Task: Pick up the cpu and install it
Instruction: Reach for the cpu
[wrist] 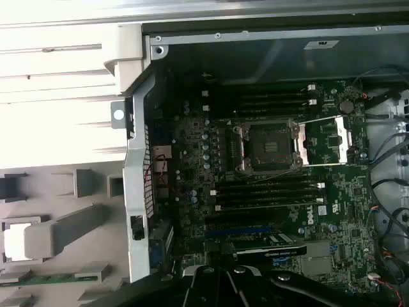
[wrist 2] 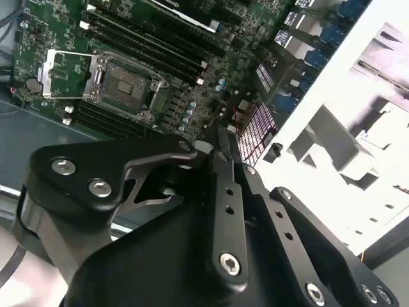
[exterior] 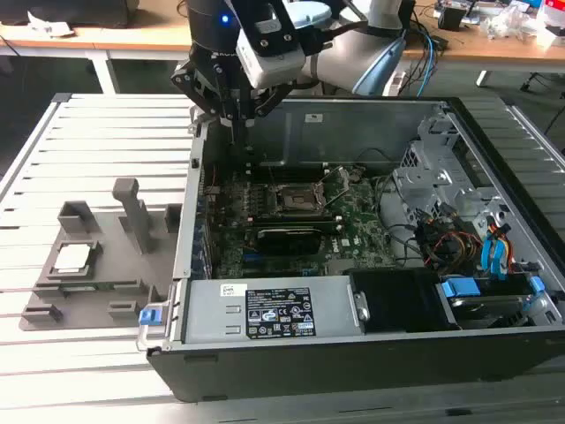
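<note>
Metal slats make up the pale table (exterior: 106, 132), and it carries the case and the holder. On it lies a black computer case (exterior: 353, 371) with its side off, taking up the middle and the exterior view's right of the table. The arm (exterior: 353, 53) reaches in from beyond the table's far edge. Along the case's near wall sits a grey box with a label (exterior: 265, 314), and beside it, toward the near corner on the exterior view's right, are blue-tipped cables (exterior: 494, 256).

A green motherboard (exterior: 353, 234) covers the floor of the case, and we see it in both wrist views too (wrist 2: 51, 38) (wrist: 332, 211). A grey holder (exterior: 97, 291) with upright posts rests on the table just beside the case, on the exterior view's left.

The gripper (exterior: 236, 128) hangs above the case's far corner on the exterior view's left, just inside the wall and touching nothing. Its fingers look pressed together with nothing between them, as both wrist views also suggest (wrist 2: 214, 144) (wrist: 220, 272).

The socket (exterior: 296, 199) sits near the middle of the motherboard, its metal lid swung open in both wrist views (wrist 2: 124, 80) (wrist: 268, 146).

The cpu (exterior: 72, 257) lies flat in a pocket of the holder, near the holder's edge farthest from the case, well apart from the gripper. A thin green memory stick (wrist: 38, 278) lies in the holder as well.
</note>
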Controlling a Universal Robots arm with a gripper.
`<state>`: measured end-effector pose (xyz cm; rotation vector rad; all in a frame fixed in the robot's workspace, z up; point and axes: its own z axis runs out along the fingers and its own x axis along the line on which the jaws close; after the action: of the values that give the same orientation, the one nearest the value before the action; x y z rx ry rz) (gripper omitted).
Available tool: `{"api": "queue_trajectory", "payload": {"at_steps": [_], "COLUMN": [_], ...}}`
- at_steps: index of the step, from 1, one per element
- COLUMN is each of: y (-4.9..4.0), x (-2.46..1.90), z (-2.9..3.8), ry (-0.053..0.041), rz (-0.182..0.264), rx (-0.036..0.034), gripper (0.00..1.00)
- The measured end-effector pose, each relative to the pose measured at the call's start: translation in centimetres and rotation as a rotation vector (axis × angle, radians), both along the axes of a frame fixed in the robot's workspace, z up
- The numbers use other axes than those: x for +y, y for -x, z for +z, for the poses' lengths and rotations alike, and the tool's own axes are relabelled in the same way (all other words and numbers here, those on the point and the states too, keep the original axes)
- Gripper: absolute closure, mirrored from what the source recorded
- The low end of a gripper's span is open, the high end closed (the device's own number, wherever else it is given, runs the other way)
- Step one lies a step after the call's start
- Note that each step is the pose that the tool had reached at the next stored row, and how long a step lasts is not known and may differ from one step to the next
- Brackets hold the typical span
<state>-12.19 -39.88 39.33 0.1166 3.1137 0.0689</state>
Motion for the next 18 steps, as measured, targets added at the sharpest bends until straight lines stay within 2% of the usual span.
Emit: {"api": "queue_trajectory", "payload": {"at_steps": [1,2,5,10,13,16,18], "y": [0.27,1.09,1.91,4.61,5.69,7.57,8.21], "x": [-0.01,0.0,0.0,0.0,0.0,0.0,0.0], "z": [0.01,0.0,0.0,0.0,0.0,0.0,0.0], "ry": [0.0001,0.0,0.0001,0.0001,0.0,0.0001,0.0001], "rz": [0.0,0.0,0.0,0.0,0.0,0.0,0.0], "rx": [0.0,0.0,0.0,-0.0002,-0.0003,-0.0003,-0.0003], "gripper": [0.89,0.89,0.89,0.89,0.89,0.89,0.89]}}
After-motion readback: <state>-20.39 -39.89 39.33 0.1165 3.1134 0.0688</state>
